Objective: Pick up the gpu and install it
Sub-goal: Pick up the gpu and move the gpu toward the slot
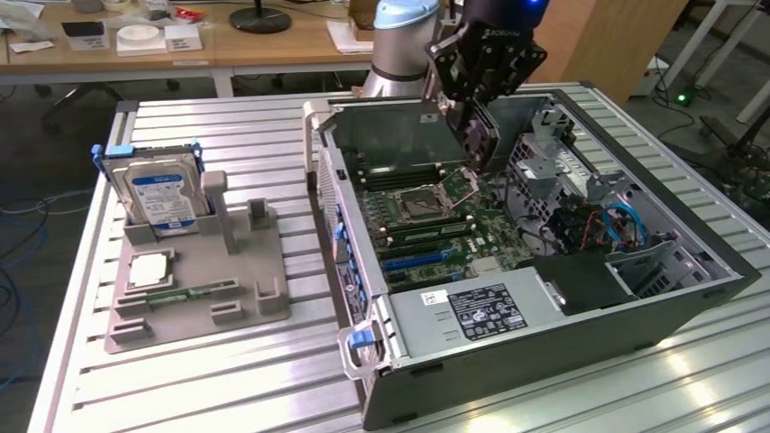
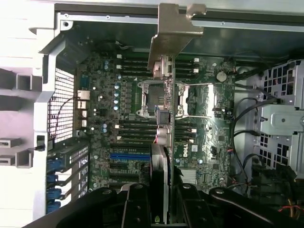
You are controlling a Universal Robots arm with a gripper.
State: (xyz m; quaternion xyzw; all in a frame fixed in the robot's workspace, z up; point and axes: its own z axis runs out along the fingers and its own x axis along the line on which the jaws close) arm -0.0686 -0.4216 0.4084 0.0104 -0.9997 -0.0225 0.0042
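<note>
Upper middle of the exterior view: the black two-fingered gripper point(image 1: 479, 106) hangs over the open grey metal computer case point(image 1: 673, 298). Its jaws are clamped on the gpu point(image 1: 478, 144), a thin dark circuit card with a silvery metal end bracket, held edge-down between them. The card hangs above the green motherboard point(image 1: 445, 225), near the processor socket, and looks clear of it. In the wrist view the gpu point(image 2: 161, 161) runs edge-on out from between the black fingers point(image 2: 137, 204), one finger on each face. On the exterior view's left, a silver hard drive with a blue label point(image 1: 157, 194) stands upright in a grey holder.
</note>
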